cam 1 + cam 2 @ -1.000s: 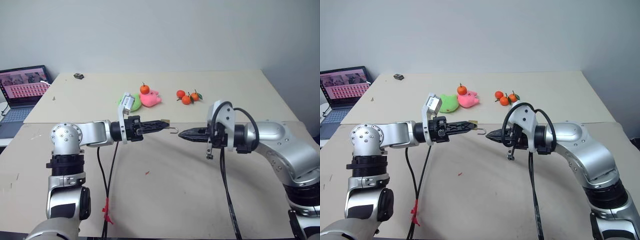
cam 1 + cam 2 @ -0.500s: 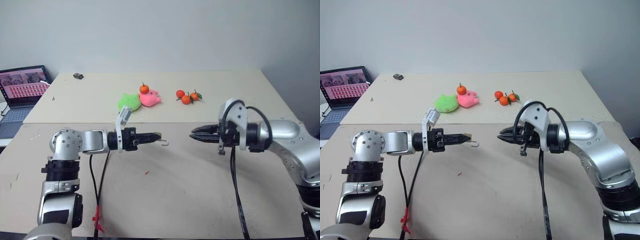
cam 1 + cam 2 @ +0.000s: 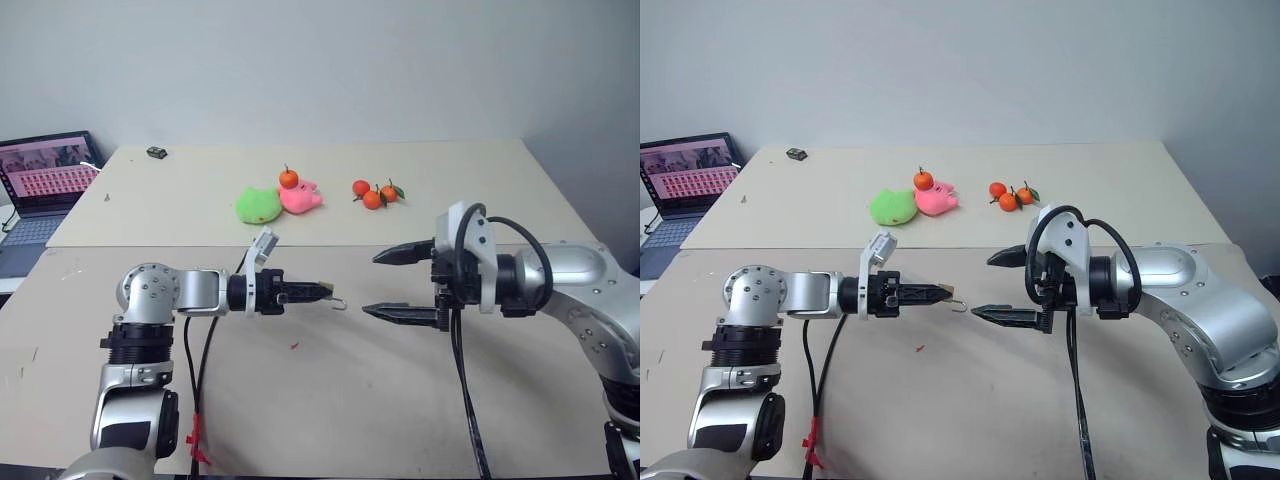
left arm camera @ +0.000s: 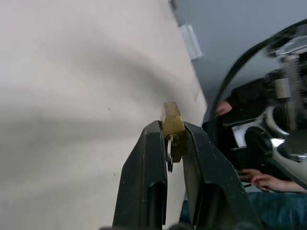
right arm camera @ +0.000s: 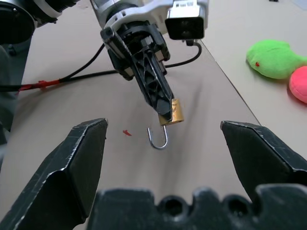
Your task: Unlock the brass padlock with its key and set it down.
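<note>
Left gripper (image 3: 322, 291) is what I check first: its two black fingers are clenched on the brass padlock (image 5: 175, 111), which sits pinched at the very tips with the silvery shackle (image 5: 158, 139) swung free and hanging out past them like a hook. From the left wrist view I see the gold body (image 4: 172, 125) wedged between the fingers (image 4: 146, 177), above the beige surface (image 3: 330, 410) and not resting on it. That arm reaches in from my left, roughly level, pointing toward the right arm.

Opposite it, the right gripper (image 3: 400, 284) is released, its fingers spread wide with one high and one low, and nothing between them. It points back at the padlock, near it but apart.

I can make out no containers on the surface. At the far side lie a green plush toy (image 3: 258, 206) and a pink one (image 3: 301, 198) touching each other, an orange (image 3: 289, 179) just behind them, and a small cluster of oranges (image 3: 375, 193) to their right. A small red fleck (image 3: 294, 346) lies on the surface below the left gripper. A laptop (image 3: 45, 180) stands open at the far left.
</note>
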